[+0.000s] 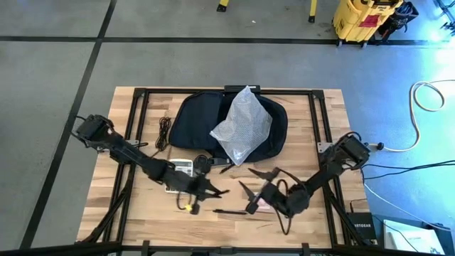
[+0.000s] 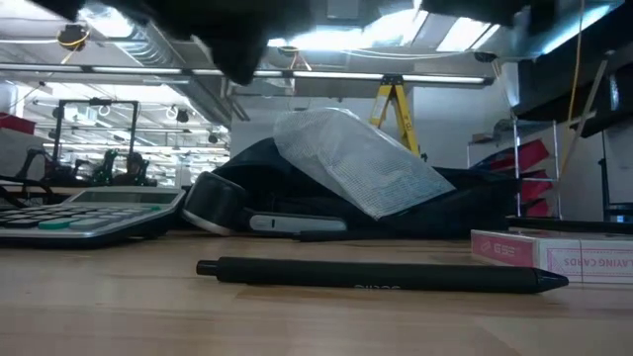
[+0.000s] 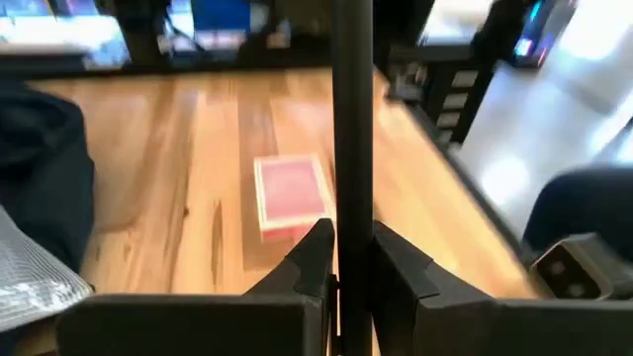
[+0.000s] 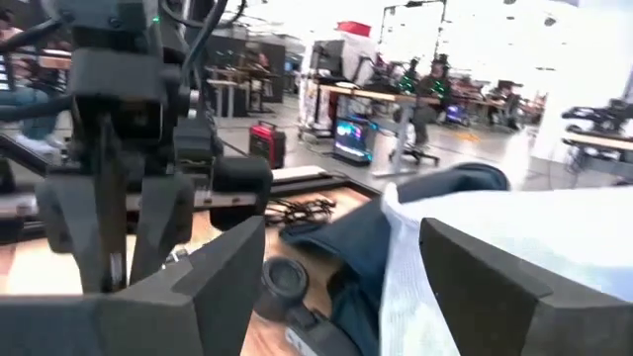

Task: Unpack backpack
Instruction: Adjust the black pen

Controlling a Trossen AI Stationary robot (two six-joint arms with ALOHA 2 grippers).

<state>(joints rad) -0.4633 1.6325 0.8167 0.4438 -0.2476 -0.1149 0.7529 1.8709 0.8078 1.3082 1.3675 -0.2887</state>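
Observation:
The dark backpack (image 1: 206, 117) lies flat at the far middle of the table, with a crinkly clear plastic bag (image 1: 243, 128) resting on top of it. Both also show in the low view: backpack (image 2: 257, 183), bag (image 2: 361, 168). My left gripper (image 1: 207, 190) hovers over the near middle of the table, shut on a thin black pen (image 3: 351, 138). My right gripper (image 1: 254, 183) is open just to its right, near the backpack's near edge, and touches nothing. Its fingers (image 4: 223, 282) face the backpack (image 4: 366, 242) and bag (image 4: 514, 237). My left gripper (image 3: 353, 247) pinches the thin black pen between its two fingers, near one end of the pen (image 3: 352, 213). The pen stands up across the fingers. It looks held above the table, left of the red card box.
Near the front edge lie a second black pen (image 2: 376, 275) and a red card box (image 2: 554, 255). A calculator (image 1: 181, 168) and a dark round object (image 2: 213, 203) sit left of centre. A dark cord (image 1: 165, 132) lies left of the backpack.

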